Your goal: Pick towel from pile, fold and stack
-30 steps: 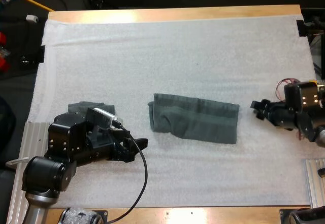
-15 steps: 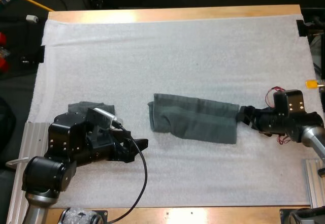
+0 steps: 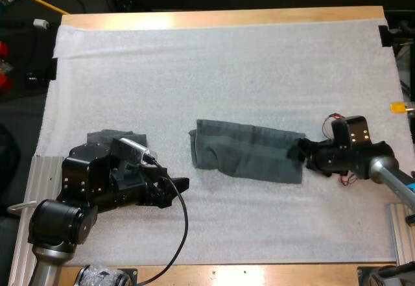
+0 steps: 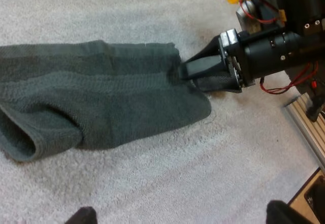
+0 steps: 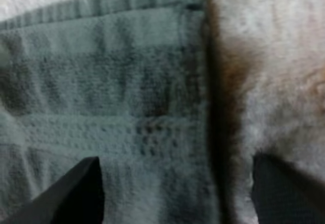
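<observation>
Towel (image 3: 249, 159) laid flat, long axis left-right across mat (image 3: 227, 72). Right gripper (image 3: 296, 153) set at its right end, fingers spread, nothing clamped. Left gripper (image 3: 175, 185) likewise spread.

i can read no writing, label, brand, number or sign here: none on the towel (image 3: 249, 158), none on the white mat (image 3: 227, 72), none on the worktop (image 3: 220, 17).
</observation>
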